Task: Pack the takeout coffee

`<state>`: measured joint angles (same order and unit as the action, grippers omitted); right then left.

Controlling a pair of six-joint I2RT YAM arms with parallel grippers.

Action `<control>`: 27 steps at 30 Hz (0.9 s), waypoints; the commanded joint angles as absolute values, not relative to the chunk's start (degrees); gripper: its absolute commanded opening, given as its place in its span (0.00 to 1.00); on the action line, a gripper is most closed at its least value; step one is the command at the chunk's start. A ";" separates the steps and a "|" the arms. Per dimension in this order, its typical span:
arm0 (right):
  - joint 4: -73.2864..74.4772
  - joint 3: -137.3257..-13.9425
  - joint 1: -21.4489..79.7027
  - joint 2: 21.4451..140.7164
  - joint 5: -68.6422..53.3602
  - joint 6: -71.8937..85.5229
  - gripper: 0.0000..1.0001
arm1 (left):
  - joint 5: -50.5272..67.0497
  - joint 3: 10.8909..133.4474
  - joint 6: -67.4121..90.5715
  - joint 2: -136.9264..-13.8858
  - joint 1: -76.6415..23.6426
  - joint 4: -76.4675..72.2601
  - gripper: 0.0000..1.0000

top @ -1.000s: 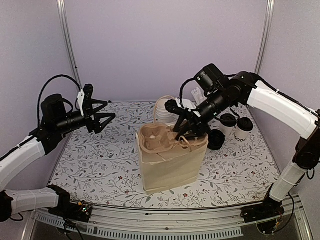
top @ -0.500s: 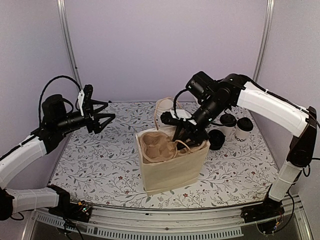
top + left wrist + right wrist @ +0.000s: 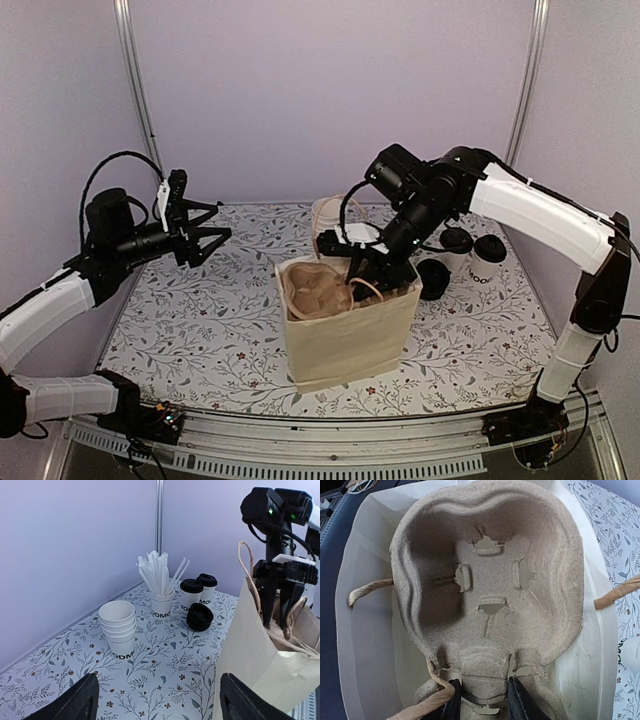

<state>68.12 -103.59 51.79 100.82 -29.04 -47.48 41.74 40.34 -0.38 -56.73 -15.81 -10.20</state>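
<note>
Right claw (image 3: 484, 701) on pulp tray (image 3: 490, 580)

2x lidded coffees (image 3: 191, 594) (image 3: 206, 586), 1x bag (image 3: 345, 335), 1x tray (image 3: 490, 580).

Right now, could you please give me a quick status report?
Left gripper open, empty. Right gripper shut on cup carrier, in bag mouth. Lidded coffees outside bag. Handle loop beside the grip.

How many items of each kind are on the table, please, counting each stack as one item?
White paper cups with black lids: 2
White paper cup of white straws: 1
Stack of empty white paper cups: 1
Stack of loose black lids: 1
Tall cream paper bag: 1
Brown pulp cup carrier in the bag: 1
Total: 7
</note>
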 commanded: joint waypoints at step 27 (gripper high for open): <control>66.70 -98.35 57.74 107.47 -12.11 -46.45 0.34 | 44.46 39.98 1.23 -57.26 -14.50 -11.94 0.85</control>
<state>70.67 -100.84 57.19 105.75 -15.77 -48.95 43.35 40.34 0.71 -57.36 -15.18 -10.48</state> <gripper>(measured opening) 0.339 0.852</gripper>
